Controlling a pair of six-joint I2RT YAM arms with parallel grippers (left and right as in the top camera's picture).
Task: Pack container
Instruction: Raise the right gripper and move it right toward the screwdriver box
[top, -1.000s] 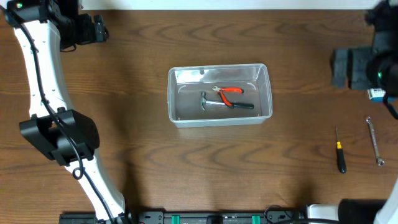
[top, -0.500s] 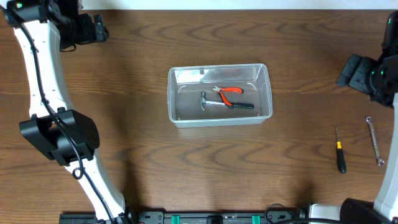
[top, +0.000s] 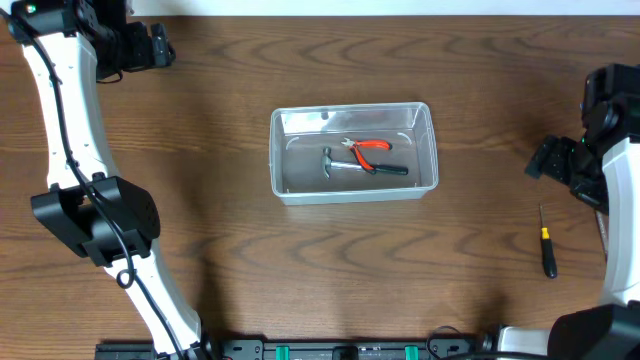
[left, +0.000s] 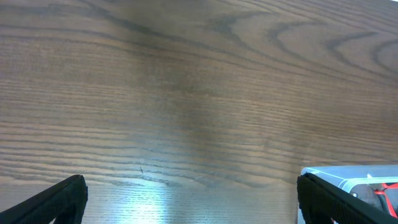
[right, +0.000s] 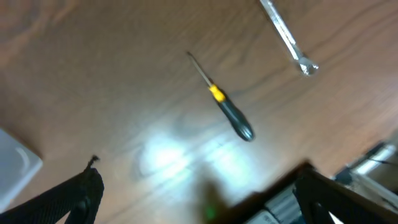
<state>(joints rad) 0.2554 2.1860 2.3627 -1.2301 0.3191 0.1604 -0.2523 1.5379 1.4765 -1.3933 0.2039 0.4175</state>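
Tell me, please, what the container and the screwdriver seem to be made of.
The container looks like clear, glossy plastic, given its see-through walls. The screwdriver has a thin, likely metal shaft and a black handle, perhaps plastic or rubber.

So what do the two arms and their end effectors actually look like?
The left arm and right arm both have white tubular links joined by chunky black housings. The left one carries a black cable along its links and a small green light. The left end effector and right end effector are black, with matte black fingers.
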